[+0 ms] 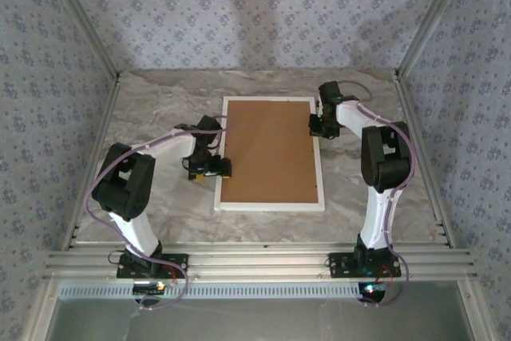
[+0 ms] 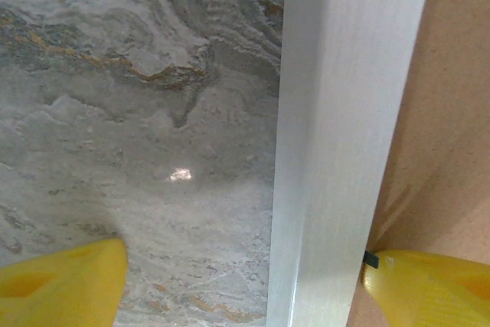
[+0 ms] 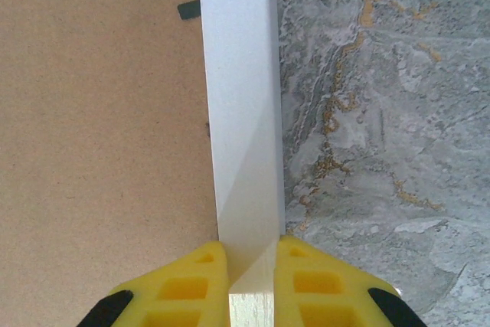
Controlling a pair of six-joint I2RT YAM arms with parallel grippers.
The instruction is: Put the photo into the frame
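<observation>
1. Left tool (image 2: 241, 259), spread wide, straddles a rail of the frame (image 2: 337, 112) at its 8 o'clock.
2. The frame lies flat mid-way on the surface (image 1: 160, 109), brown backing board (image 1: 270, 149) up.
3. Right tool (image 3: 251, 244) pinches the frame's 2 o'clock rail.

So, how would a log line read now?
frame: flat, backing board up | left claw: open astride left edge | right claw: shut on right edge

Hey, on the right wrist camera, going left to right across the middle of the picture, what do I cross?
Brown backing board → white frame, its side strip → grey marble table.
</observation>
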